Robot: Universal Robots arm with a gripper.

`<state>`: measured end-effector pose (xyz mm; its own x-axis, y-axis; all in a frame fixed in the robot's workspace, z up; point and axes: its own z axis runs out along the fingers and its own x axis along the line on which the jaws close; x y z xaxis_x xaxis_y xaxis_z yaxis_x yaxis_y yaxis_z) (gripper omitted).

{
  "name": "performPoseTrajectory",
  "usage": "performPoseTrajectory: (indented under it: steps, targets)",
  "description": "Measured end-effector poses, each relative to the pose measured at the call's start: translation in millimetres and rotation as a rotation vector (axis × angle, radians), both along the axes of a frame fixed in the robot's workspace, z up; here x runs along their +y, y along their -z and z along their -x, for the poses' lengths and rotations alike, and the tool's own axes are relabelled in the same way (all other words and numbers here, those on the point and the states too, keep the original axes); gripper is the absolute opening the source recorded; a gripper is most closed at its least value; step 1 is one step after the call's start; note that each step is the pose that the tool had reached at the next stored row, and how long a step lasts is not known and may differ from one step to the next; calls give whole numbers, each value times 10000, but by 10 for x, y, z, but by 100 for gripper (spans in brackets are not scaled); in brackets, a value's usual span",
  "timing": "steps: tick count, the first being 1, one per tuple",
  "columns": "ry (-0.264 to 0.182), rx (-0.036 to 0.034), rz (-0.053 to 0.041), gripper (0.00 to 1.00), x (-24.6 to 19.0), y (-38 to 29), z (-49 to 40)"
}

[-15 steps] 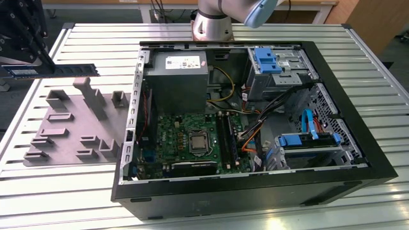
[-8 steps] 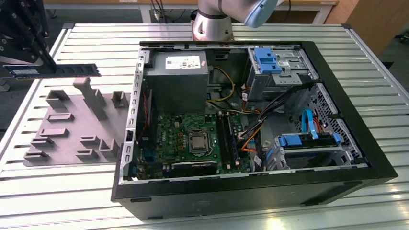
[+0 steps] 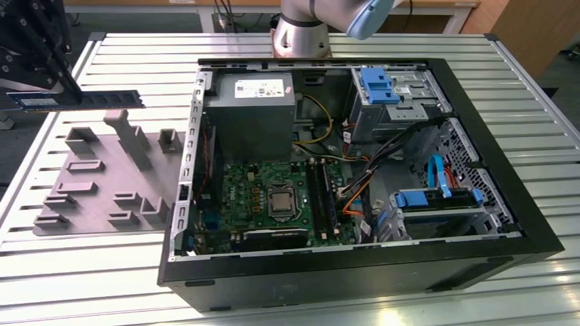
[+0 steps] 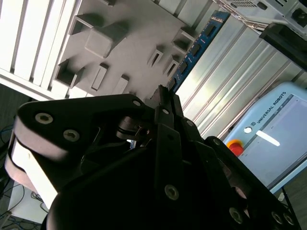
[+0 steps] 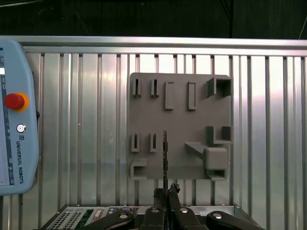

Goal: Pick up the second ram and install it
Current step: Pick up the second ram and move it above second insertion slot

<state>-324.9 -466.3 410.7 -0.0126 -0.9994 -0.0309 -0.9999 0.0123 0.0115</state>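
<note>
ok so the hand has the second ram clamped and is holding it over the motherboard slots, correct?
No. The hand does have the second ram clamped, but holds it over the grey fixture plate outside the case, not over the motherboard slots. The exterior view shows it.

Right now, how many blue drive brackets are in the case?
2. In the exterior view, one blue bracket sits near the upper wall of the case; the other lies lower, toward the exterior view's right. Others may be hidden.

The second ram is a dark blue stick with black chips. It hangs level, on edge, pinched near its middle in the gripper.
</note>
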Motion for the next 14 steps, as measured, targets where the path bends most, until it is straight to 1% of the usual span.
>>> performPoseTrajectory:
  steps: [14]
  targets:
    - [0, 0, 0, 14, 0, 0, -33]
